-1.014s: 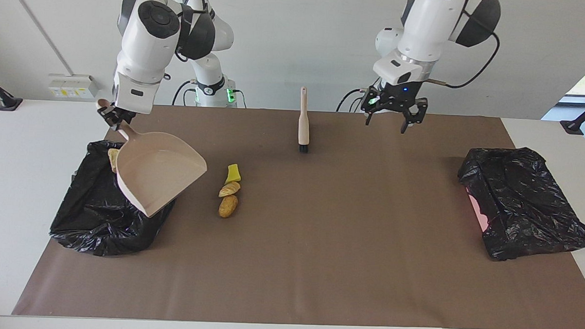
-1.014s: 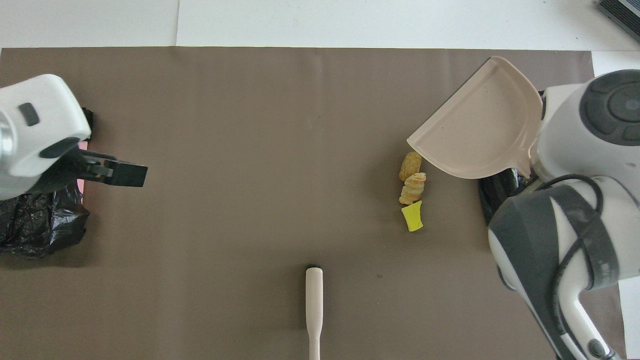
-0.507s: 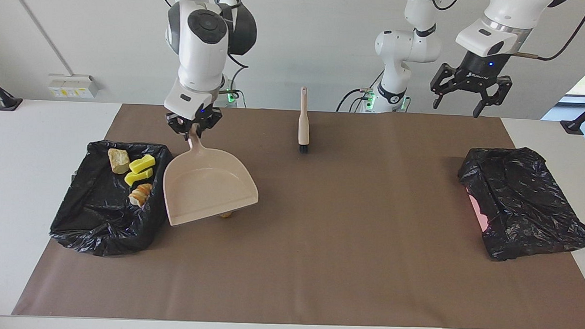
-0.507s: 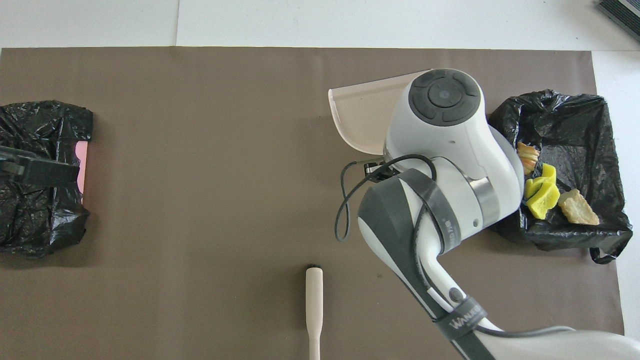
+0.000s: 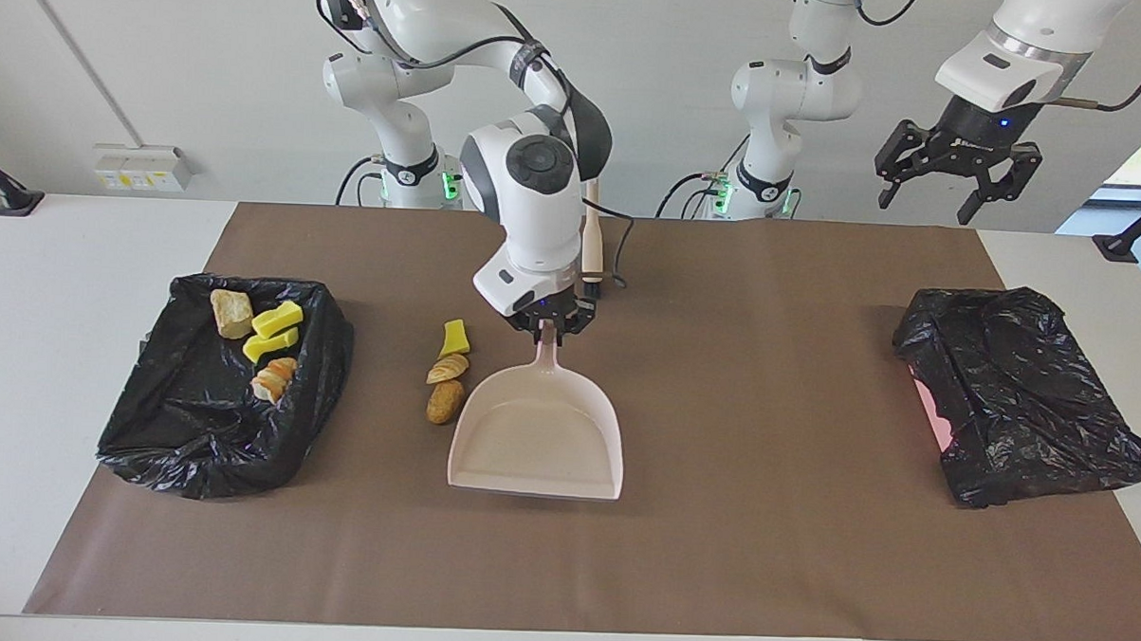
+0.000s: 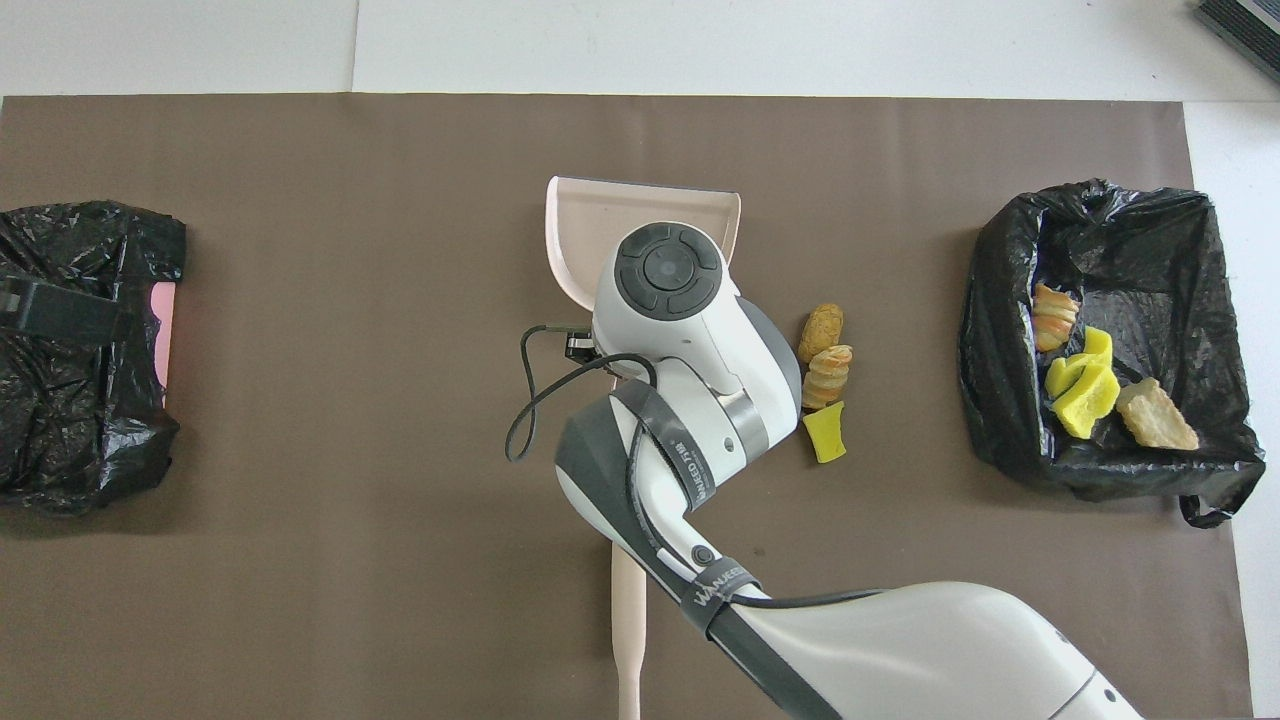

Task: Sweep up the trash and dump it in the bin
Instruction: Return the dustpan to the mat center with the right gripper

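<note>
Nearest the robots, the brush (image 5: 591, 241) lies untouched. Right gripper (image 5: 549, 327) clamps the pink dustpan (image 5: 538, 443) by its handle, lowering the pan mid-table. Beside it, three trash pieces (image 5: 447, 371) wait; four sit in the lined bin (image 5: 197, 421) at the right arm's end. Left gripper (image 5: 957, 171) hangs spread, empty. Next, I'd say: fetch that brush, sweep them in.

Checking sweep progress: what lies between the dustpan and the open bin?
Three trash pieces lie in a row beside the dustpan; from them to the bin the mat is bare. Both views show it.
</note>
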Tool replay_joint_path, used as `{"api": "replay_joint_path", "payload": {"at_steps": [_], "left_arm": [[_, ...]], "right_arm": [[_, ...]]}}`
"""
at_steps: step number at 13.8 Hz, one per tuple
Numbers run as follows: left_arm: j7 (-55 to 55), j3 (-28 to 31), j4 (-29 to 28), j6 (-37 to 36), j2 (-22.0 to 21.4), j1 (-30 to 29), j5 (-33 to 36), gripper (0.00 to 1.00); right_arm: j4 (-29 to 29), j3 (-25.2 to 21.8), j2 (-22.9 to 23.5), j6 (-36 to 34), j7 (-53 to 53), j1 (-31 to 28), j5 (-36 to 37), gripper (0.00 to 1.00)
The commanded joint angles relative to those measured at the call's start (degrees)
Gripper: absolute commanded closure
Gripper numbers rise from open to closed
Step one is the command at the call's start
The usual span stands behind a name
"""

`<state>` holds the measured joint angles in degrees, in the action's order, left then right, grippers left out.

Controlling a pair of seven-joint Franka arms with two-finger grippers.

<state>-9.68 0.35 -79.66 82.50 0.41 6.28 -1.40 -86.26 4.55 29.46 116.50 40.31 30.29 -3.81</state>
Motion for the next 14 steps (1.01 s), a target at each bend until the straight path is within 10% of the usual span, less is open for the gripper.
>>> {"api": "replay_joint_path", "payload": {"at_steps": [1, 5, 10, 14], "left_arm": [[-0.3, -0.7, 2.2, -4.0, 1.0, -0.7, 0.2, 0.00], [0.1, -1.0, 0.4, -4.1, -1.3, -0.7, 1.0, 0.00], [2.7, -1.0, -0.1, -4.5, -1.8, -0.7, 1.1, 0.00], [2.6, -1.0, -0.1, -4.1, -1.8, -0.7, 1.1, 0.00]], "right_arm": [[-1.1, 0.0, -0.5, 0.9, 0.5, -0.4, -4.1, 1.00], [-4.5, 0.0, -0.5, 4.4, 0.5, 1.3, -4.3, 0.85], [-4.7, 0.0, -2.0, 1.1, -0.7, 1.4, -0.1, 0.00], [-9.2, 0.0, -11.1, -5.6, -1.0, 1.4, -0.1, 0.00]]}}
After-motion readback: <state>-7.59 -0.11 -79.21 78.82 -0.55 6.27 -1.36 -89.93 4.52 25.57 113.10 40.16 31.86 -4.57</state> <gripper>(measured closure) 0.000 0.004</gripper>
